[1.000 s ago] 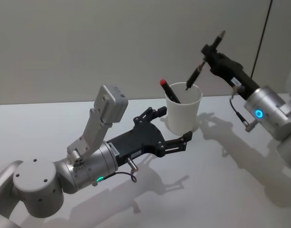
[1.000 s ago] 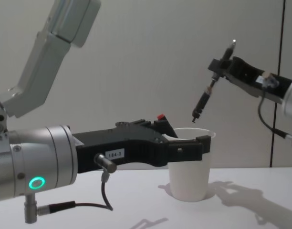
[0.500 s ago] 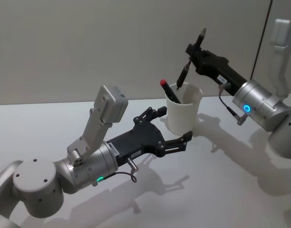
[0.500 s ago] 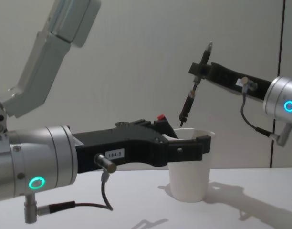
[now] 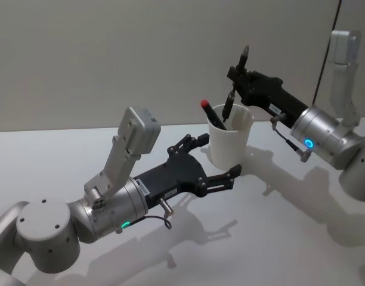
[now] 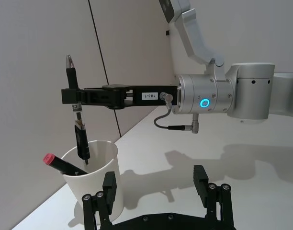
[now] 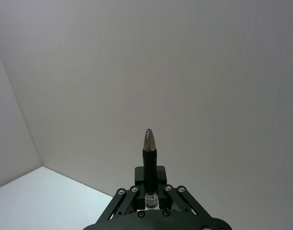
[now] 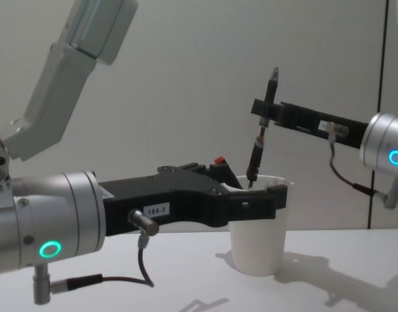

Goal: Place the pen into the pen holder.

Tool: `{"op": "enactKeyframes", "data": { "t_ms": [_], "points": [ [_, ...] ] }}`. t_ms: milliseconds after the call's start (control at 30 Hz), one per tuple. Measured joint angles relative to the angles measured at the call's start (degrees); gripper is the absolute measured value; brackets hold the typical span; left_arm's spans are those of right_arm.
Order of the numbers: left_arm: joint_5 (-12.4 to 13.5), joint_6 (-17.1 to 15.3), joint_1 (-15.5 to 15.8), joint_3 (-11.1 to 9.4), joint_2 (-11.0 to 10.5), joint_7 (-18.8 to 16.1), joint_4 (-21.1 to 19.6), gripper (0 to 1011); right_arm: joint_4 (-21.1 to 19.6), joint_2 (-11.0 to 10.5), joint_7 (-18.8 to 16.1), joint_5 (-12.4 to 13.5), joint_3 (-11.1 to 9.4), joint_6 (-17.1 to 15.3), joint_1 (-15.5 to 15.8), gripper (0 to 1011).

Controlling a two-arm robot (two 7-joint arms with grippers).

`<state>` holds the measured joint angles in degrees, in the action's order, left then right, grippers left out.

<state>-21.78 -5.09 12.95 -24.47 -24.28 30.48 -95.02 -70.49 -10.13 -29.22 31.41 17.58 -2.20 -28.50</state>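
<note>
So the count: one white paper cup (image 5: 230, 142) serving as the pen holder, sitting on one white table (image 5: 278, 238). Two pens total, a dark pen (image 5: 235, 90) held at 12 o'clock above the cup, plus a red-capped pen (image 5: 213, 114) already leaning inside toward 10 o'clock. Two grippers, the left gripper (image 5: 217, 162) and the right gripper (image 5: 235, 76).

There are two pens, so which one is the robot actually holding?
The dark, silver-tipped pen, clamped upright in the right gripper over the white cup. The red-capped pen already leans inside, untouched.
</note>
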Motion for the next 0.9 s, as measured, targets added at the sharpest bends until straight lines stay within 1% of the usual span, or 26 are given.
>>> {"op": "enactKeyframes", "data": {
  "t_ms": [200,433,900],
  "points": [
    [0.0,0.0,0.0,0.0,0.0,0.0,0.0,1001,-1.06,-0.6,0.0,-1.97,0.18,1.22,0.9,123],
    [0.0,0.0,0.0,0.0,0.0,0.0,0.0,1001,-2.18,-1.23,0.01,-5.09,0.53,3.43,1.81,123],
    [0.0,0.0,0.0,0.0,0.0,0.0,0.0,1001,-2.49,-1.5,-0.08,-10.0,1.17,7.17,2.08,123]
  ]
}}
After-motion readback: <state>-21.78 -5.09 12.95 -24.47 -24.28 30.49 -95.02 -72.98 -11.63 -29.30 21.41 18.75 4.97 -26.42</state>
